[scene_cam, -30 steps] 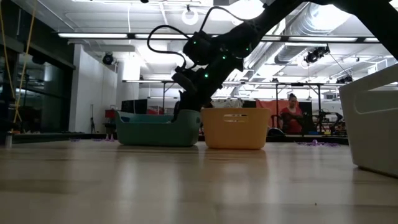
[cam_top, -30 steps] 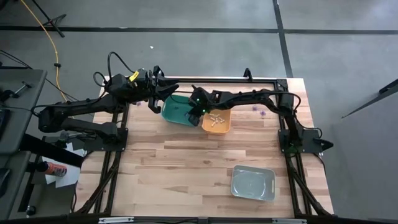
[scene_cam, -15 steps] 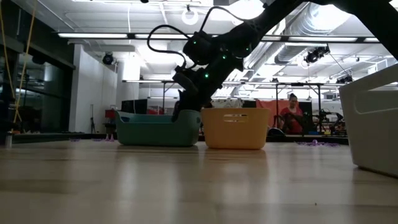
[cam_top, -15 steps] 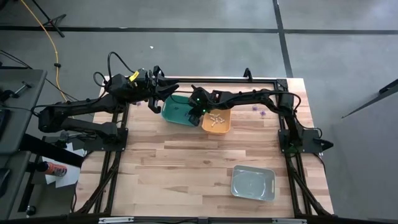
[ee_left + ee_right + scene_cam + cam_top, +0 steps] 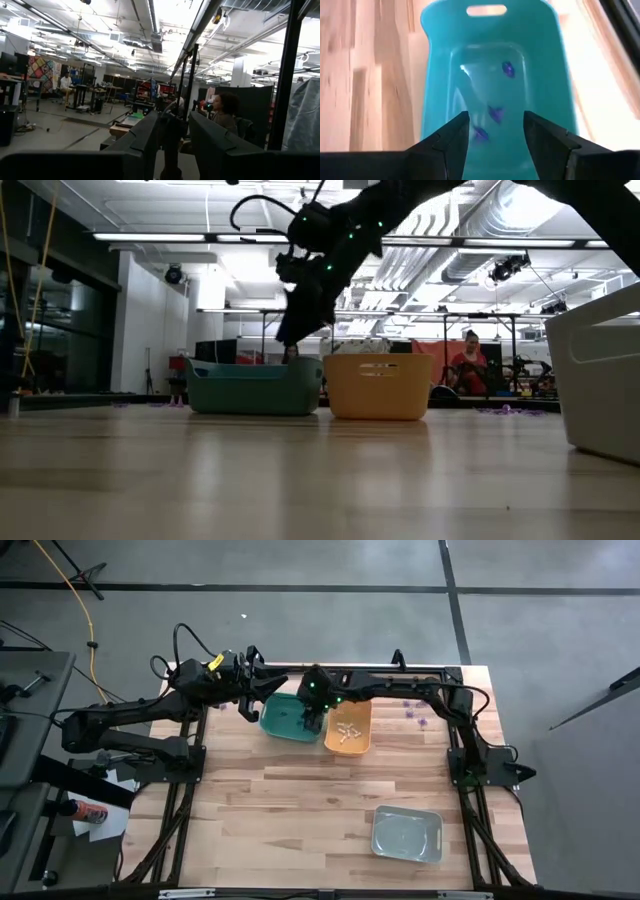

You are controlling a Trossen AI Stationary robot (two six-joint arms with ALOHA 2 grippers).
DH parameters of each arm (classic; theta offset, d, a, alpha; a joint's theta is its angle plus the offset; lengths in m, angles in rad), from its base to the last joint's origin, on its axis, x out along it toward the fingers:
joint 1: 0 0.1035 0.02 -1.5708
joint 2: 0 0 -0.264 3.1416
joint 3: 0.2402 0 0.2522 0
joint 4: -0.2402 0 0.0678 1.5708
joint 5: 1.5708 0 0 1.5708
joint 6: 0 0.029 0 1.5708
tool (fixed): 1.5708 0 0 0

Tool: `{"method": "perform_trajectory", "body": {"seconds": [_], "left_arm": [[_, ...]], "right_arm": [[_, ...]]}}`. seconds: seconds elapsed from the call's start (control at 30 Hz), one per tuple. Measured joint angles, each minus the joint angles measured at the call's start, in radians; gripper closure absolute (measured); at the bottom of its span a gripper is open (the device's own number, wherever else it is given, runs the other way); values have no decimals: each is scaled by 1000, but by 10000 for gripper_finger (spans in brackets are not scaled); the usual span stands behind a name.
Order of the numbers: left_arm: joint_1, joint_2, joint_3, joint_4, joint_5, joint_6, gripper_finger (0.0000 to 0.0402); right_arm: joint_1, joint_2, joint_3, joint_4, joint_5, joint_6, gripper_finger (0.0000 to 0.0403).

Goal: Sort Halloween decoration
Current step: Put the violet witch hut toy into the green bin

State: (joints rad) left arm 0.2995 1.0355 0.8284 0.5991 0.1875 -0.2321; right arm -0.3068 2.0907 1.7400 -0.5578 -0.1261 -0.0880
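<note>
My right gripper (image 5: 495,142) hangs open over the green bin (image 5: 284,716), fingers slanting down, nothing between them. In the right wrist view three purple trinkets (image 5: 494,114) lie on the bin's floor (image 5: 485,95). In the low view the gripper (image 5: 292,338) hangs just above the bin's rim (image 5: 255,367). Whitish trinkets (image 5: 346,732) lie in the orange bin (image 5: 349,743) beside it. A few purple trinkets (image 5: 414,713) lie loose on the table at the far right. My left gripper (image 5: 256,692) waits raised by the far left corner, open and pointing up into the room (image 5: 172,145).
A grey bin (image 5: 407,835) stands near the table's front right, large at the low view's right edge (image 5: 600,380). The green and orange bins touch side by side at the far middle. Bare wood (image 5: 280,810) lies between them and the front edge. A person (image 5: 222,107) sits beyond the table.
My right gripper has risen out of the green bin and now hangs above its rim; its arm has drawn a little toward the table's far edge. The bins have stayed where they were.
</note>
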Motion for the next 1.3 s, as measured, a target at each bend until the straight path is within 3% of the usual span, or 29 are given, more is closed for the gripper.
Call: {"method": "perform_trajectory", "body": {"seconds": [0.2, 0.4, 0.67, 0.9, 1.1, 1.3], "left_arm": [[1, 0, 0, 0, 0, 4, 305], [2, 0, 0, 1, -13, 26, 305], [2, 0, 0, 0, -53, 69, 305], [2, 0, 0, -33, -54, 86, 305], [2, 0, 0, -139, -53, 55, 305], [-11, 0, -1, -296, -30, -1, 305]], "right_arm": [[-27, -27, 91, -339, -63, -120, 228], [-56, -224, -145, -344, -69, -127, 242], [-71, -694, -649, 8, -41, 70, 254], [-64, -956, -950, 555, -93, 389, 254], [-47, -974, -992, 1057, -237, 596, 254], [43, -973, -894, 1059, -252, 377, 254]]}}
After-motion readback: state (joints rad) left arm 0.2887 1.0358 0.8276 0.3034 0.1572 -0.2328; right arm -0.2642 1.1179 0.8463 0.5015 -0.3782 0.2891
